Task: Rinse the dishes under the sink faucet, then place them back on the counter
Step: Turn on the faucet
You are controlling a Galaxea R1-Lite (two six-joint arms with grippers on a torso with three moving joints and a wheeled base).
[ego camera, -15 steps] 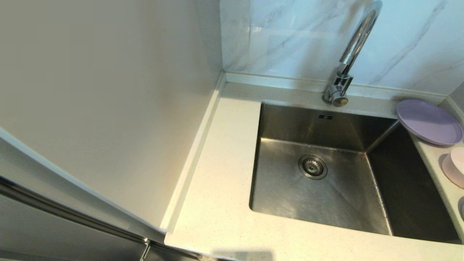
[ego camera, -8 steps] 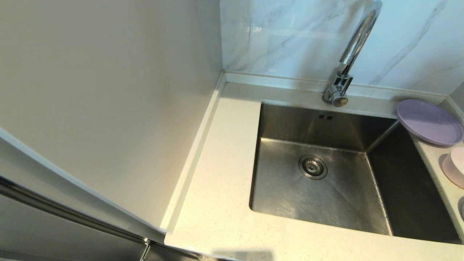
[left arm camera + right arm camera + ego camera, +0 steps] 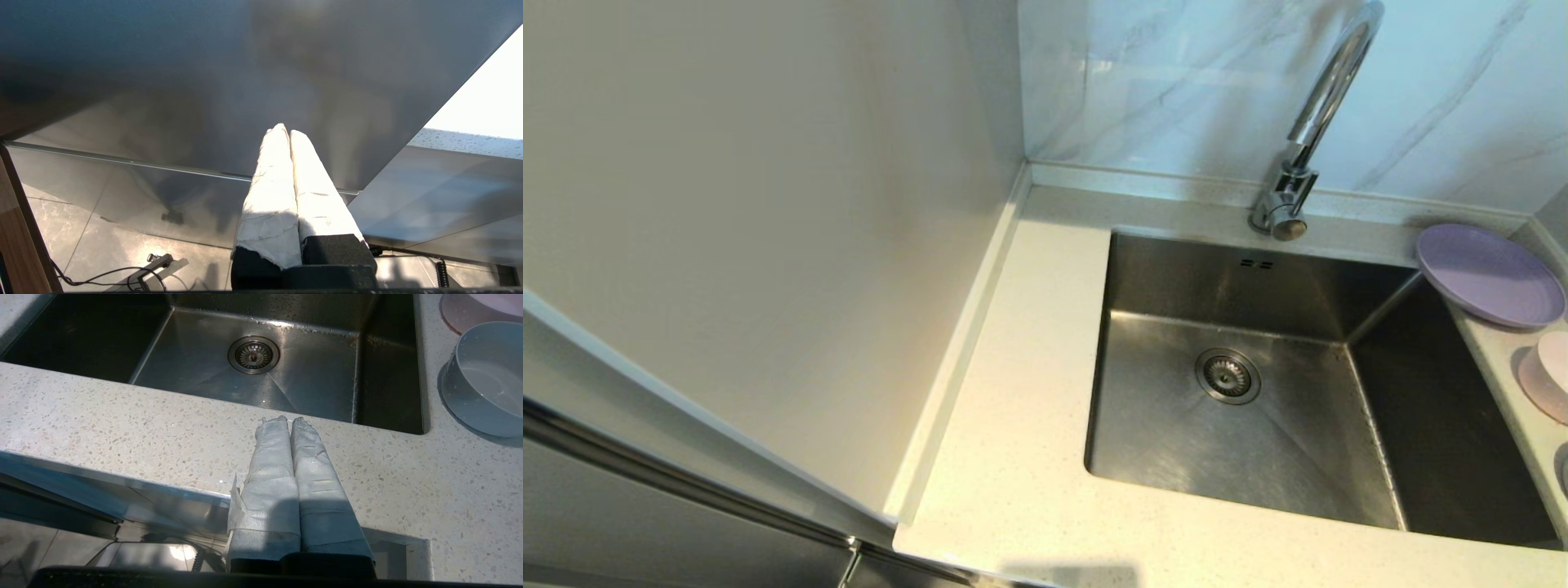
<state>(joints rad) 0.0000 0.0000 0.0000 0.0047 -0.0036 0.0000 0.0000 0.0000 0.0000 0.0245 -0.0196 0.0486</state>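
Note:
A lavender plate (image 3: 1489, 276) lies on the cream speckled counter (image 3: 1029, 457) at the sink's far right corner. Nearer along the right strip, a small pale pinkish bowl (image 3: 1555, 358) sits on the counter, cut by the picture's edge. The chrome gooseneck faucet (image 3: 1290, 204) stands behind the basin, with no water running. Neither arm shows in the head view. My right gripper (image 3: 287, 419) is shut and empty, low before the counter's front edge. My left gripper (image 3: 285, 130) is shut and empty, above counter height against a steel cabinet front.
The steel basin (image 3: 1160, 425) with its round drain (image 3: 1227, 376) holds no dishes. In the right wrist view a pale grey-blue bowl (image 3: 482, 379) stands on the counter right of the basin, with the pink bowl (image 3: 451, 314) beyond it. A white wall panel (image 3: 768, 245) closes the left side.

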